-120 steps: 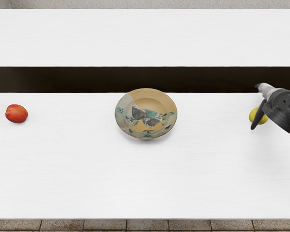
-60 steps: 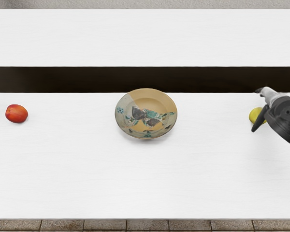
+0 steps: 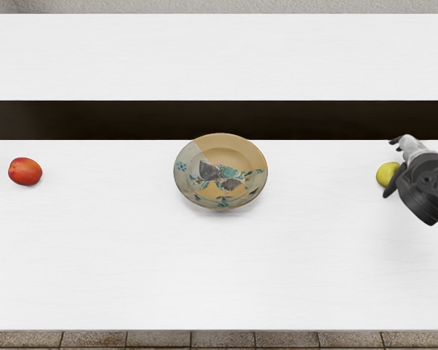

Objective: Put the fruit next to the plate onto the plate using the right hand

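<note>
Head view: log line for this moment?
right hand beside yellow fruit | plate without fruit | red fruit far left

Plate [image 3: 233, 154] at centre; red fruit [image 3: 25, 171] far left; yellow fruit [image 3: 387, 173] far right, right hand [image 3: 423, 186] just beside.
</note>
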### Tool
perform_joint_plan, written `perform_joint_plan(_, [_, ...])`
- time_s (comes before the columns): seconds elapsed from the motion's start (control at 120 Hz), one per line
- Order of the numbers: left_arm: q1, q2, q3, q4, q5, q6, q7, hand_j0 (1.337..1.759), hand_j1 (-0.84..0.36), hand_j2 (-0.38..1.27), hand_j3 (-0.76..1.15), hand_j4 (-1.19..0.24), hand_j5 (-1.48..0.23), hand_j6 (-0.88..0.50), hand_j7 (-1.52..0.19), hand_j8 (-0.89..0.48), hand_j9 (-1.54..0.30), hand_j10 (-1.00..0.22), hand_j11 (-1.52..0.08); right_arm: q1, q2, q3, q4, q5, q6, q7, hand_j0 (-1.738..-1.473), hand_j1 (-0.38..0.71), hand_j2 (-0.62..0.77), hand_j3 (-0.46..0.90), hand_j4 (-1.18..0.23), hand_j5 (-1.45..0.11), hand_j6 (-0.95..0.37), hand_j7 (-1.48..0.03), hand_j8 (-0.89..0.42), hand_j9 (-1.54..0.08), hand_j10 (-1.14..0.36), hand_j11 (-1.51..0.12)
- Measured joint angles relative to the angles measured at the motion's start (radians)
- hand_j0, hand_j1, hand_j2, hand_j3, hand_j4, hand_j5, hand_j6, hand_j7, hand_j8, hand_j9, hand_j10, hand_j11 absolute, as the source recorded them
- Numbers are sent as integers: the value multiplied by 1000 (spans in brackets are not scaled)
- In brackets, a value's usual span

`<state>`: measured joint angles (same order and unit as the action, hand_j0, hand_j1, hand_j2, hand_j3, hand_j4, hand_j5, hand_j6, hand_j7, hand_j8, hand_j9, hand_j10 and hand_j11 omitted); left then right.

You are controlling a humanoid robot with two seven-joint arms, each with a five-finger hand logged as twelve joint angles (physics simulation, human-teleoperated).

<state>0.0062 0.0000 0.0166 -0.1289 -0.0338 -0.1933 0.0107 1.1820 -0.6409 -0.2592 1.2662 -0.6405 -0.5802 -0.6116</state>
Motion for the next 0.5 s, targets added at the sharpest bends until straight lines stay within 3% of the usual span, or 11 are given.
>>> perform_joint_plan(0.025, [0, 0, 0, 0, 0, 0, 0, 1658, 349, 0, 0, -1, -1, -1, 0, -1, 0, -1, 0, 2, 2, 1, -2, 0, 0, 0, -1658, -120, -57, 0, -203, -260, -204, -260, -205, -259, -204, -258])
perform_joint_plan(0.5, [0, 0, 0, 0, 0, 0, 0, 1658, 349, 0, 0, -1, -1, -1, 0, -1, 0, -1, 0, 9, 17, 4, 14, 4, 2, 1, -1658, -54, -51, -2, -250, -322, -251, -322, -250, -322, -250, -322])
